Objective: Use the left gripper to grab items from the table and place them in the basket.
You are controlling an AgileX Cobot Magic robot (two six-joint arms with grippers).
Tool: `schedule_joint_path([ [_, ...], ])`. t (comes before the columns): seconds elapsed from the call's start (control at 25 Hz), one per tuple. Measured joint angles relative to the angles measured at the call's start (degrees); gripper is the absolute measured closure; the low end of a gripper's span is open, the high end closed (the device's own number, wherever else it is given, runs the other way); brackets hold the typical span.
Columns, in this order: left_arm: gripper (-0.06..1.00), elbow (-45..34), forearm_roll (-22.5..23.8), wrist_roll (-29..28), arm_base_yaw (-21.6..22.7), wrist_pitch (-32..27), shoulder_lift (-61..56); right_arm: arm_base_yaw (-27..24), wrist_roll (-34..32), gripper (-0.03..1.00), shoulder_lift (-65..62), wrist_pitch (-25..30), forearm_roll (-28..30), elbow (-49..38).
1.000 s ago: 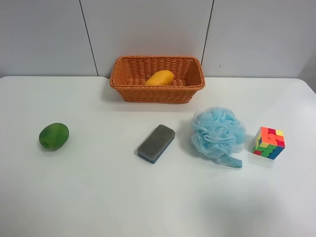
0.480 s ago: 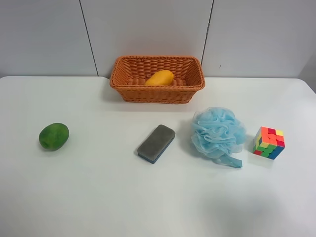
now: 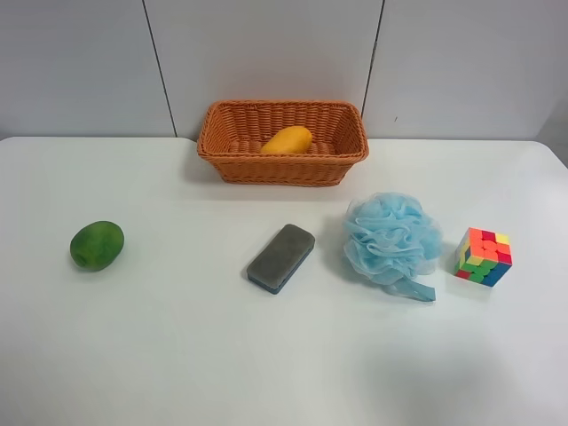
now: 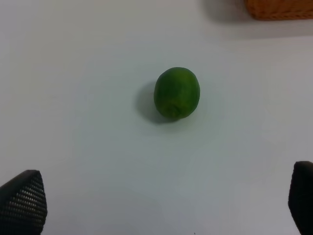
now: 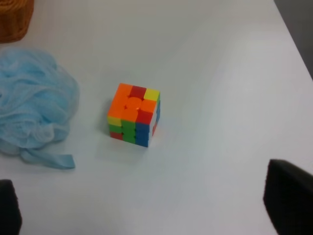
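Observation:
The orange-brown wicker basket (image 3: 282,169) stands at the back of the white table (image 3: 177,355), with the yellow-orange mango (image 3: 287,139) lying inside it. The round green fruit (image 3: 97,244) lies alone on the table and shows in the left wrist view (image 4: 177,92). My left gripper (image 4: 161,205) is open and empty, set back from the fruit. The grey-and-blue sponge (image 3: 281,257) lies mid-table. The light-blue pouf (image 3: 391,238) and the puzzle cube (image 3: 484,256) lie beside each other. My right gripper (image 5: 149,205) is open and empty, set back from the cube (image 5: 134,114).
Neither arm shows in the exterior high view. A grey panelled wall (image 3: 266,53) rises behind the basket. A basket corner shows in the left wrist view (image 4: 279,9) and in the right wrist view (image 5: 14,19). The table edge (image 5: 293,44) runs past the cube.

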State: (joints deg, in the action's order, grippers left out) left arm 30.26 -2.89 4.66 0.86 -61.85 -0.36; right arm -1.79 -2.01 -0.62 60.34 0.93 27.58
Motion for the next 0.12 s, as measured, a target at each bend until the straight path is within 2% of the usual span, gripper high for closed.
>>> schedule_joint_path([
  [0.12,-0.05,0.0,0.0,0.0,0.0,0.0,0.0,0.0,0.0,-0.03,0.0,0.0,0.0,0.0],
])
